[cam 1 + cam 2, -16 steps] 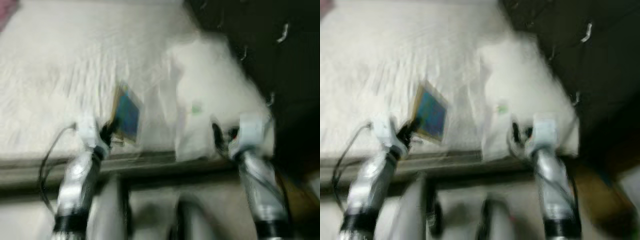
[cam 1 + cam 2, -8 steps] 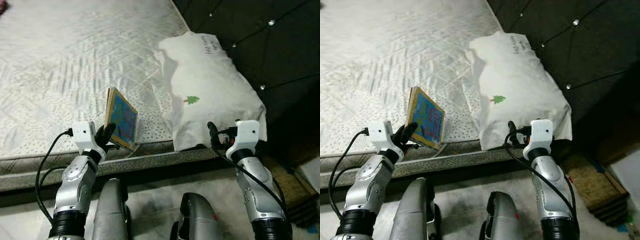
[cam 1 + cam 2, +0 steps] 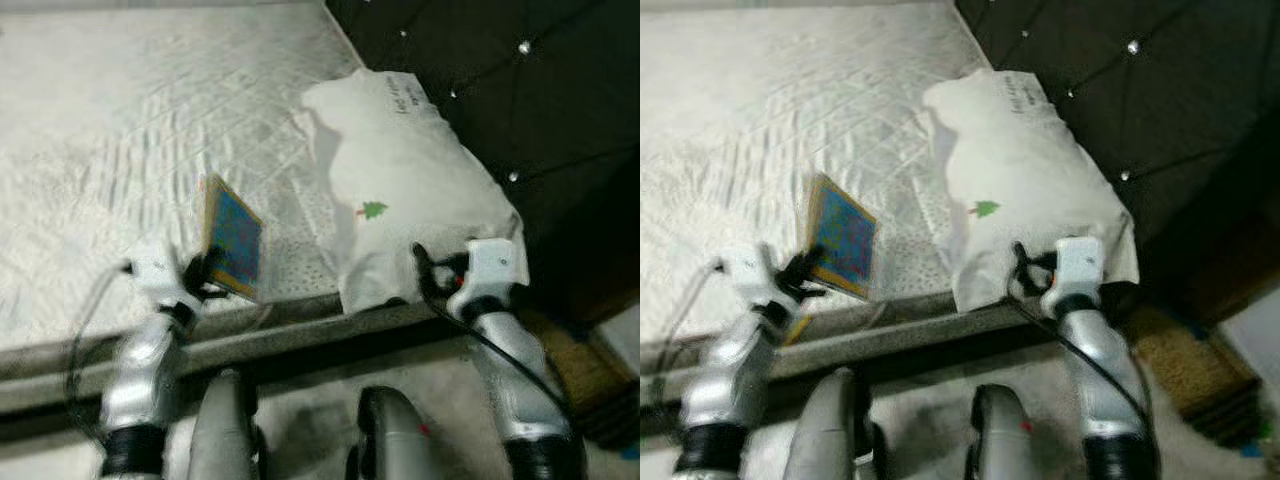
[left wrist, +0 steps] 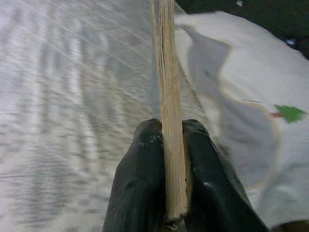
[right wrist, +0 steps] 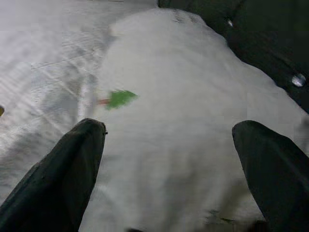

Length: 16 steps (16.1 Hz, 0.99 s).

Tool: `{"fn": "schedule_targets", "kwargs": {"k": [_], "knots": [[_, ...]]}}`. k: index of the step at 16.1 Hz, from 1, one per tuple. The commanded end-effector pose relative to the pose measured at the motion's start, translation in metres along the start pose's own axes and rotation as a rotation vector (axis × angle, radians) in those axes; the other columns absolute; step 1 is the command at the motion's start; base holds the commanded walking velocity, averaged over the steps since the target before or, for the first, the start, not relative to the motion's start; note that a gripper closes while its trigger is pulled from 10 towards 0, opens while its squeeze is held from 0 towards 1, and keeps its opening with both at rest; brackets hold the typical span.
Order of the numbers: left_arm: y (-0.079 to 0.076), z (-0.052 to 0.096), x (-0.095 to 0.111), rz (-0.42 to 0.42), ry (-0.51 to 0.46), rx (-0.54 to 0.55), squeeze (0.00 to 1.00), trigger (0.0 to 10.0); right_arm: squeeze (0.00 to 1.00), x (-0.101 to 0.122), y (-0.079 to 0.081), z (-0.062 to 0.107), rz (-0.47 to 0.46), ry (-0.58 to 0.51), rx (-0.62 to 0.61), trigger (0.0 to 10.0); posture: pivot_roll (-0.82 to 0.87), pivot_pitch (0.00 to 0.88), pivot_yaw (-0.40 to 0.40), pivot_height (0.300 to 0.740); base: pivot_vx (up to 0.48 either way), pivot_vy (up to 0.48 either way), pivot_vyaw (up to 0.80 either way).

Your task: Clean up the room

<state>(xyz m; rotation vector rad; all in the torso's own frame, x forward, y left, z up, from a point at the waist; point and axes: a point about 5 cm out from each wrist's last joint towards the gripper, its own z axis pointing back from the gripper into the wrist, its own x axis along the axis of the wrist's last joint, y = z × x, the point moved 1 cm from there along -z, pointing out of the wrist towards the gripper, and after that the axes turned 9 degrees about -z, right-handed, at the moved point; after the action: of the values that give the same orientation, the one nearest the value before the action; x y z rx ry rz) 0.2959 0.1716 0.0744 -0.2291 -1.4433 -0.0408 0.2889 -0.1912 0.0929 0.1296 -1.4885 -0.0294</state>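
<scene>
1. Here, the left gripper (image 4: 166, 169) has its two black fingers pinched on the lower edge of a thin, square, blue-faced board book (image 3: 232, 250), probably because that narrow edge is the easiest part to squeeze.
2. Held that way, the book stands on edge and slightly tilted above the near edge of the white quilted mattress (image 3: 100, 150), its blue face turned toward the pillow.
3. The left arm is bent up from below the bed frame, wrist angled in toward the mattress.
4. The right gripper (image 5: 169, 140) has its fingers spread wide, with nothing between them, aimed at the white pillow with a small green tree print (image 3: 400, 190).
5. That pillow lies at the mattress corner against the dark tufted headboard (image 3: 520, 90); the right arm is raised just below its near end, seemingly readied to grasp it.
</scene>
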Motion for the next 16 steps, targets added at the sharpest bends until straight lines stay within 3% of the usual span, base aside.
{"fn": "schedule_targets", "kwargs": {"k": [1,8,10,16], "knots": [[0.001,-0.002,0.013,-0.025,-0.049,-0.013,0.0,10.0,0.0,0.003,0.003,-0.003,-0.003,-0.012,0.004,10.0,-0.02,0.13,-0.057,0.627,0.424,0.0,0.0],[0.0,-0.004,0.013,-0.022,-0.049,-0.01,0.0,10.0,0.0,0.004,0.003,-0.003,-0.003,-0.016,0.005,10.0,-0.02,0.13,-0.057,0.627,0.408,0.0,0.0],[0.001,-0.007,0.012,-0.007,-0.043,0.007,0.0,10.0,0.0,0.004,0.003,-0.003,-0.004,-0.018,0.005,10.0,-0.02,0.13,-0.057,0.627,0.0,0.0,0.0],[-0.008,-0.03,0.001,0.265,-0.007,0.057,0.0,10.0,0.0,0.005,0.004,-0.003,-0.002,-0.016,0.015,10.0,-0.04,0.136,-0.071,0.578,0.0,0.0,0.0]]}}
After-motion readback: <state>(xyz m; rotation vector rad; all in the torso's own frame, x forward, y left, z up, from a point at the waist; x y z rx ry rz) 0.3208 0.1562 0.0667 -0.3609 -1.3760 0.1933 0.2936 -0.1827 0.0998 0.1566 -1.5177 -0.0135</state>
